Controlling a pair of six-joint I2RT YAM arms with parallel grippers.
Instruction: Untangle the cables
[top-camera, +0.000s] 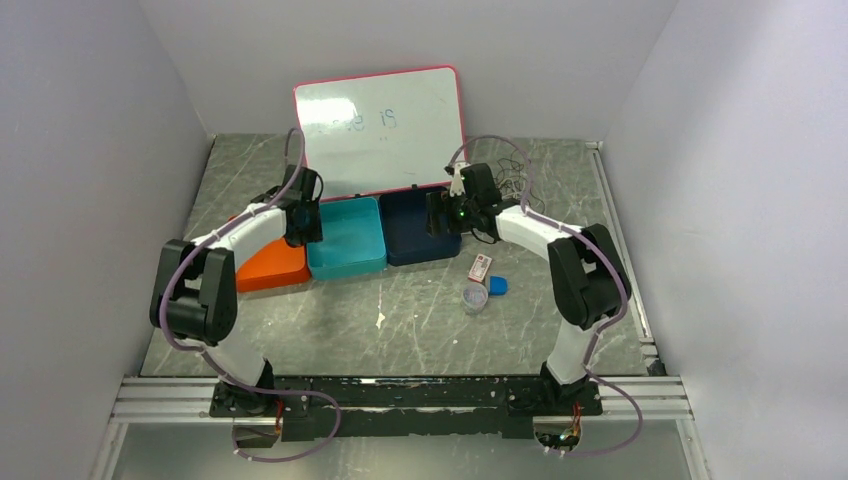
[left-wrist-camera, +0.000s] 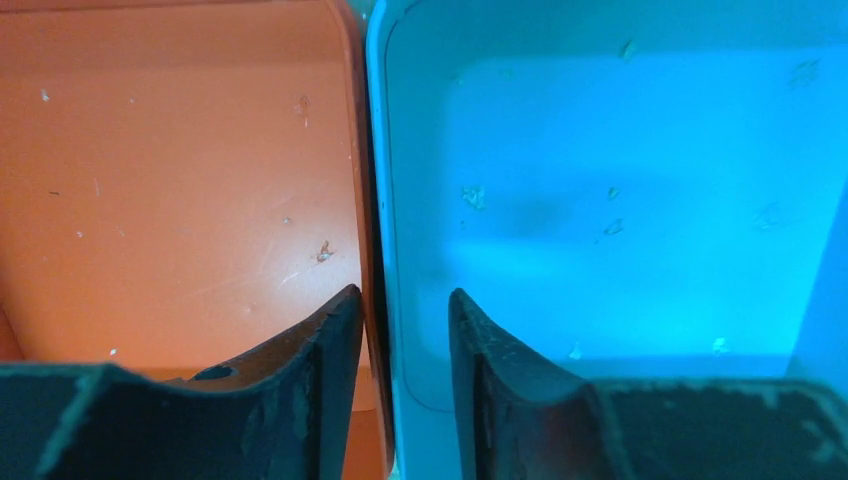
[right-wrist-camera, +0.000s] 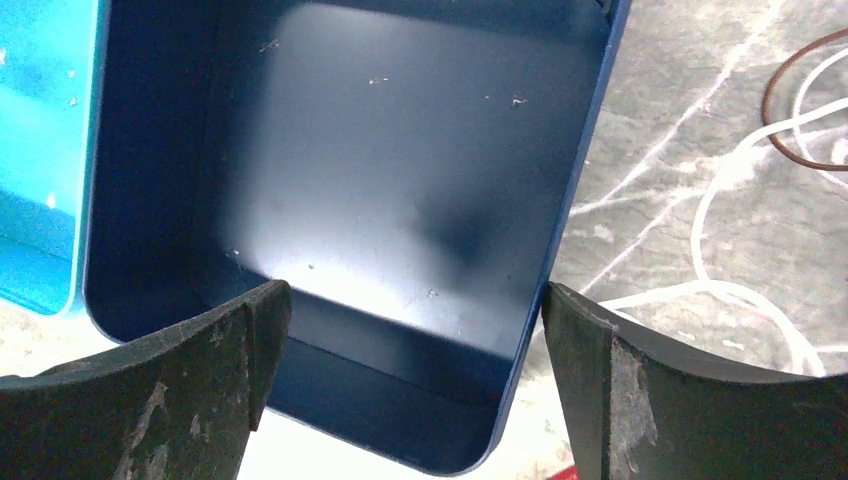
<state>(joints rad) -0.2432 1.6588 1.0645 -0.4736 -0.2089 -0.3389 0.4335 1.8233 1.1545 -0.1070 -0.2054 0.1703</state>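
Left fingers (left-wrist-camera: 325, 370) narrowly parted, holding nothing, straddling adjacent walls of orange bin (left-wrist-camera: 150, 200) and teal bin (left-wrist-camera: 600, 200). Right fingers (right-wrist-camera: 200, 380) spread wide, empty, above navy bin (right-wrist-camera: 380, 180). Cables (right-wrist-camera: 742, 162): white strands and dark loop lying on tabletop (right-wrist-camera: 660, 120) at 3 o'clock of navy bin. In top view, at 1 o'clock of tabletop, right of whiteboard (top-camera: 380, 125).

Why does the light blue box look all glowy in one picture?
Left wrist view: light bounces off the teal bin, leaving a washed-out bright patch on its floor. Right wrist view: the navy bin shows a pale sheen and one dark shadow blot.
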